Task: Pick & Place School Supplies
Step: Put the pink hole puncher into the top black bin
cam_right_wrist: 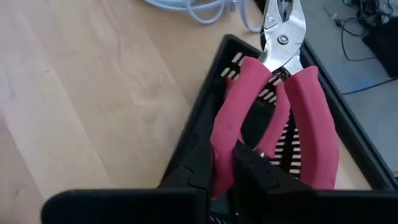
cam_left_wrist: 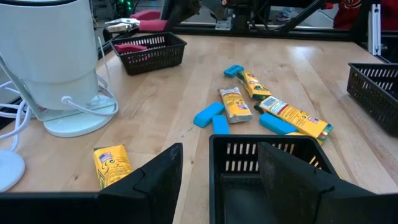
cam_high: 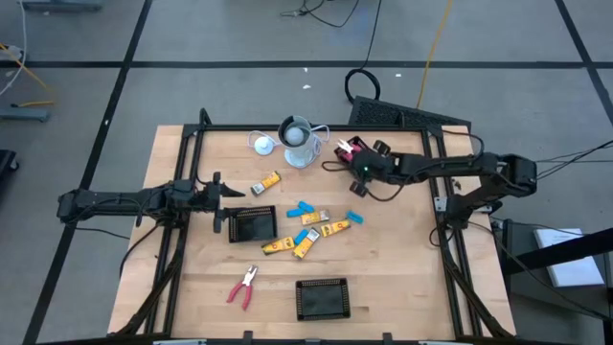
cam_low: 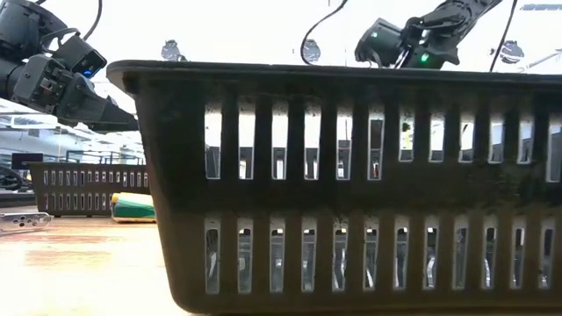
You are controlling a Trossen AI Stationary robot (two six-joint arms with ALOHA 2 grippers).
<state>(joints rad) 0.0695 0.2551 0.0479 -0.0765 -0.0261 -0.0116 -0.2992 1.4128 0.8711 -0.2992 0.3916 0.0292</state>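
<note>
- The right gripper hangs over the black tray at the table's far edge, fingers clamped on one red handle of a pair of pliers; the metal nose points away from the wrist, above the tray.
- The left gripper sits near the table's left side, fingers apart and holding nothing, just beside a second black tray near the middle.
- Yellow-and-black packs and blue erasers lie scattered mid-table beside that tray.
- Another pair of red pliers lies toward the near edge, by a third tray.
- A grey cup stands near the far edge.
</note>
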